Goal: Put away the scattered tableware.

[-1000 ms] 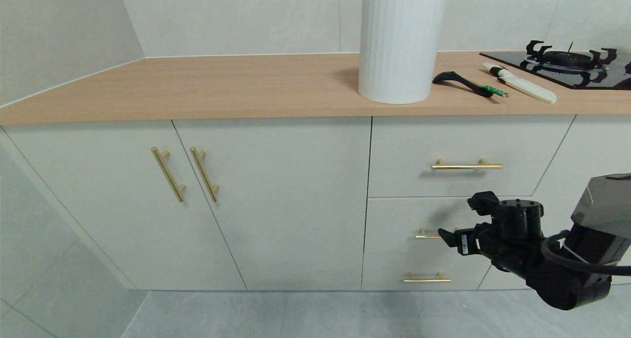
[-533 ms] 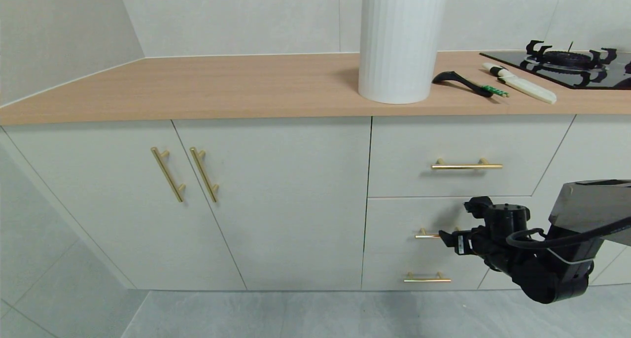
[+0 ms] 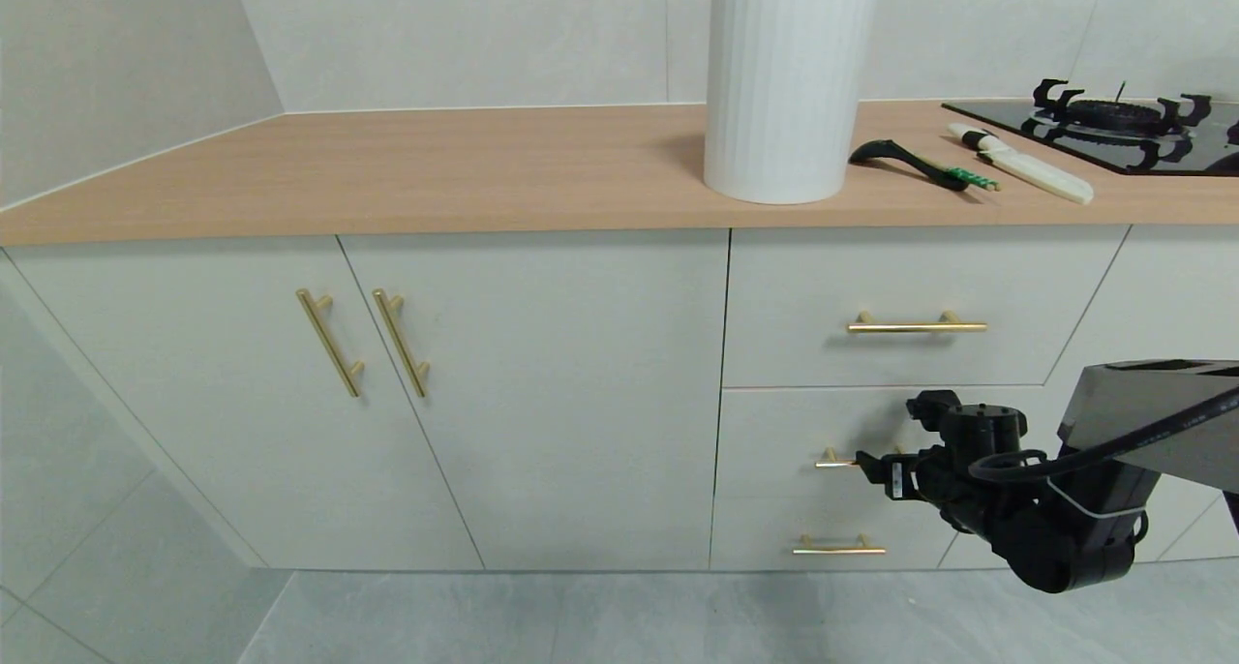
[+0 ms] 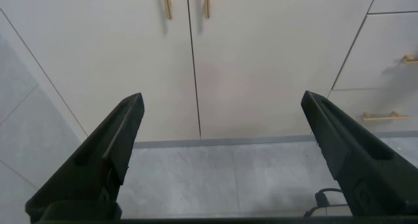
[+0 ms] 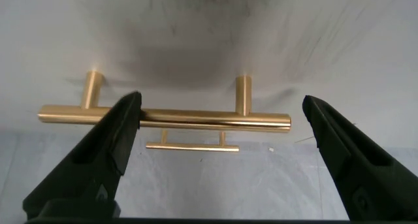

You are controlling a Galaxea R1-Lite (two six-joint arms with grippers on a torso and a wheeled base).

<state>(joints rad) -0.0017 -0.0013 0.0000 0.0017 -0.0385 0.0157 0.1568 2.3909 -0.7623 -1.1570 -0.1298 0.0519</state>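
A wooden table (image 3: 436,175) with a light brown top runs along a pale tiled wall. A tall white ribbed cylinder (image 3: 784,83) stands upright on it, near the front edge and right of the middle. Just beside the cylinder, on its right, lies a black ladle (image 3: 905,164), bowl toward the cylinder. A green-striped piece (image 3: 978,180) sits at the ladle's handle end; whether it is part of the ladle cannot be told. Near it a white knife (image 3: 1021,164) with a dark band lies at a slant. A black hob (image 3: 1113,132) is set into the top at the far right, close to the knife.
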